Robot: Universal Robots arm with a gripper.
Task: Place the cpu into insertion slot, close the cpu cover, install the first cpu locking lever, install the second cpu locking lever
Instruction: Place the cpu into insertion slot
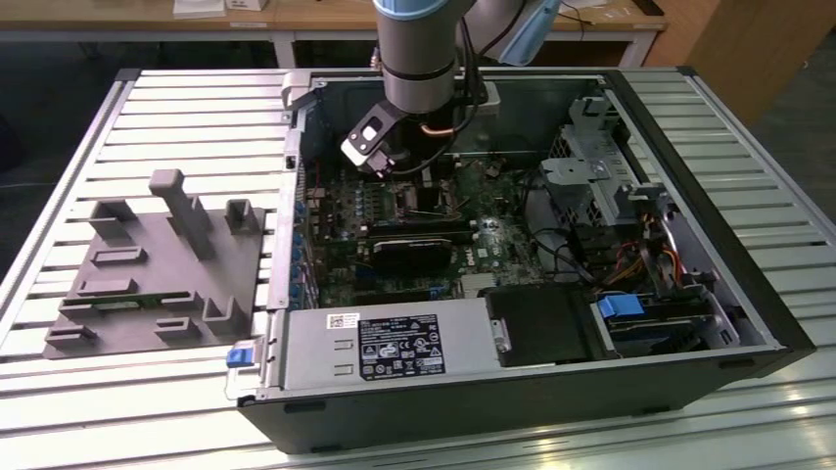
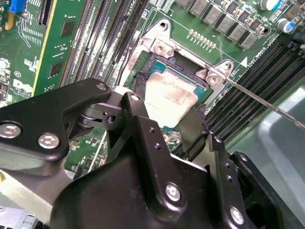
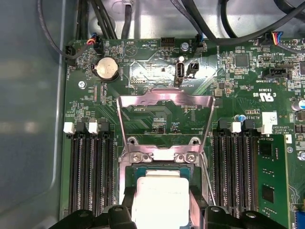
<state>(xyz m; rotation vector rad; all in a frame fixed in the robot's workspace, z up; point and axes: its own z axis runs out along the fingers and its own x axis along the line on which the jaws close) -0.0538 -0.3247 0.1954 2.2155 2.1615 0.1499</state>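
Observation:
The cpu (image 2: 169, 98), a flat square chip with a dull silver top, sits between my gripper's two black fingers (image 2: 138, 117), low over the insertion slot (image 2: 159, 47). My gripper (image 2: 166, 109) looks shut on the chip's two sides. In the first wrist view the cpu (image 3: 159, 191) lies just inside the slot's silver rim (image 3: 162, 156), with the gripper (image 3: 162, 210) around it. The cpu cover (image 3: 164, 98) stands swung open behind the slot. A thin wire locking lever (image 2: 257, 98) juts out unlatched beside the slot. In the exterior view the gripper (image 1: 415, 186) reaches down into the open computer case.
Long black memory slots (image 3: 90, 171) flank the socket on both sides, and a green memory card (image 2: 57, 52) stands in one. A black block (image 1: 418, 257) lies on the board nearer the power supply (image 1: 379, 343). A grey holder fixture (image 1: 157, 264) sits at the exterior view's left.

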